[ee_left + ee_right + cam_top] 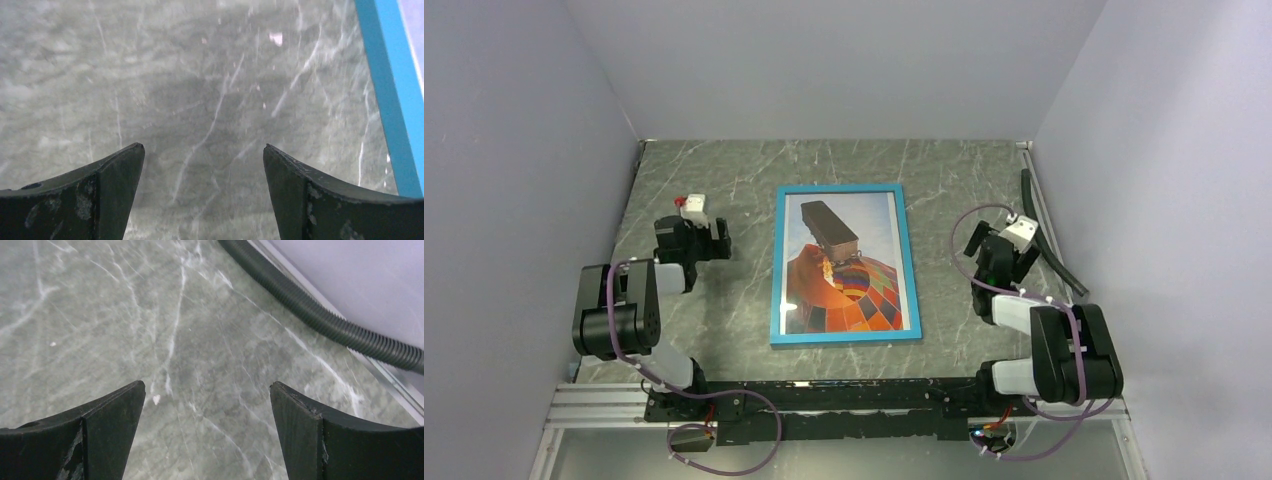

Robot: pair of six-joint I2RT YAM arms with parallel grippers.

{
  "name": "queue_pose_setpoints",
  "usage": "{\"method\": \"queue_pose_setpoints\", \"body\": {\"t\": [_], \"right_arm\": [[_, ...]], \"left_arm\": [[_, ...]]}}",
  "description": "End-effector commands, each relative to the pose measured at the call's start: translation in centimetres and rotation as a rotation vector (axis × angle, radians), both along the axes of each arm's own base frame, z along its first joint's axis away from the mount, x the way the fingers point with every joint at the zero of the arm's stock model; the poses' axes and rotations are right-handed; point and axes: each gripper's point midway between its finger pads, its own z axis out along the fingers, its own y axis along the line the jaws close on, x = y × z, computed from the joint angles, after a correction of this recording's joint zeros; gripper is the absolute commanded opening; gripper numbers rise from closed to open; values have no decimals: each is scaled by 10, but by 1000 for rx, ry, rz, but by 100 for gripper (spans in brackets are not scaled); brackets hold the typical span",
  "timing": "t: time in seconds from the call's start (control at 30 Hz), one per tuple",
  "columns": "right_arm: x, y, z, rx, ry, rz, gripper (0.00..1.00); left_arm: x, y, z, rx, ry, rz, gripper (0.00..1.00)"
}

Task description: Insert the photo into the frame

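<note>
The frame [913,268] with its bright blue rim lies flat in the middle of the table. The photo [844,270] of the orange-red balloon and dark basket shows inside the rim, face up. My left gripper [720,240] is open and empty, left of the frame; its wrist view shows bare table between the fingers [112,175] and the frame's blue rim [392,100] at the right edge. My right gripper [984,250] is open and empty, right of the frame; its fingers [305,420] stand over bare table.
A black corrugated hose [1049,235] runs along the right wall, also in the right wrist view [320,315]. Grey walls close in the left, back and right sides. A metal rail [824,400] with the arm bases runs along the near edge.
</note>
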Motion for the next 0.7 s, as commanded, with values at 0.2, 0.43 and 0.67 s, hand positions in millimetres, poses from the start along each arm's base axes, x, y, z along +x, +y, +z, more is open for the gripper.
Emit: {"method": "queue_pose_setpoints", "body": {"t": [0.2,0.43,0.67], "right_arm": [[22,21,37,-127,-286,206,100],[32,19,26,-96,-210,206,100],[30,22,30,-109,-224,213,100]], "left_arm": [[7,-2,21,20,-230,11,95],[9,6,20,27,-232,49,94],[7,5,19,26,-225,48,94]]}}
